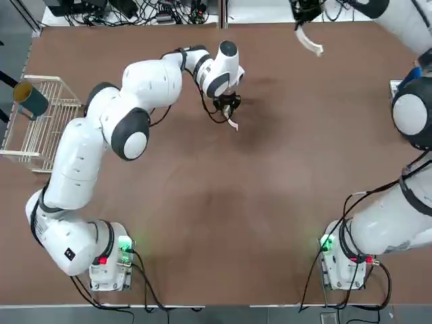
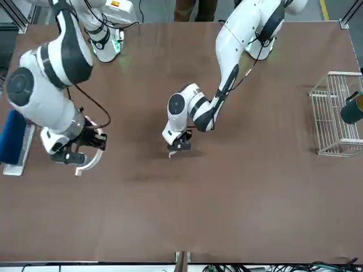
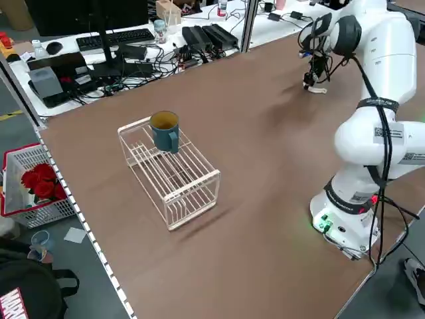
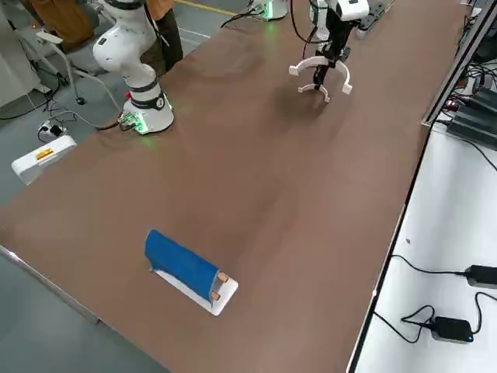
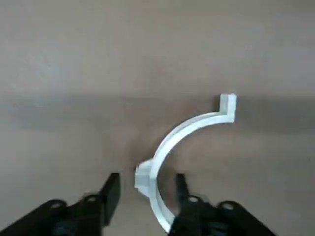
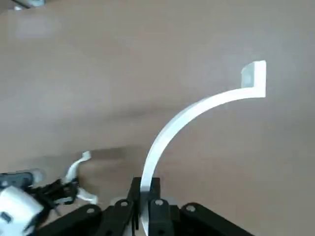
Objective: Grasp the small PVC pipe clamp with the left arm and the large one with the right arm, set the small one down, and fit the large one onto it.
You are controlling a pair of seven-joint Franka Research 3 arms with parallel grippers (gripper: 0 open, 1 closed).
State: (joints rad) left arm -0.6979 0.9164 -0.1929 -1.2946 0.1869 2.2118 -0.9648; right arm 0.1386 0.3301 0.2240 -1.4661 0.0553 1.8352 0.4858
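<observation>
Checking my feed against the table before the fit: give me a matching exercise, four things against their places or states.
Things:
1. small white plastic C-shaped pipe clamp
2. large white plastic C-shaped pipe clamp
3. teal mug
4. blue roll

States:
A. on the white wire rack
B. gripped by the right end effector
C. lying near the table edge
D. between the left end effector's open fingers

Pairs: 1-D, 2-B, 3-A, 4-C
</observation>
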